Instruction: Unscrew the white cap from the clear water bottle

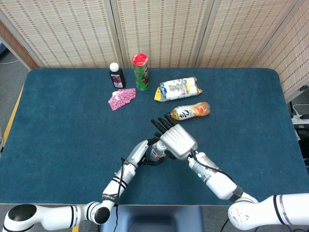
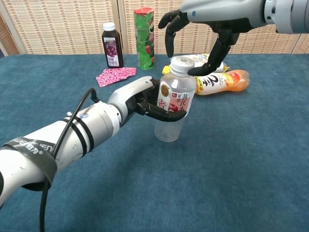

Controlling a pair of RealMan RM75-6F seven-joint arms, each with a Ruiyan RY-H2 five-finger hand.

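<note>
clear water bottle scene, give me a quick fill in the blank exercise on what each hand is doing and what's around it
1. The left hand grips the clear water bottle around its ____.
2. The right hand hovers above the bottle's white ____, fingers spread.
3. The orange juice bottle behind lies on its ____.
4. The tall green can has a ____ lid.

Missing words: label; cap; side; red
</note>
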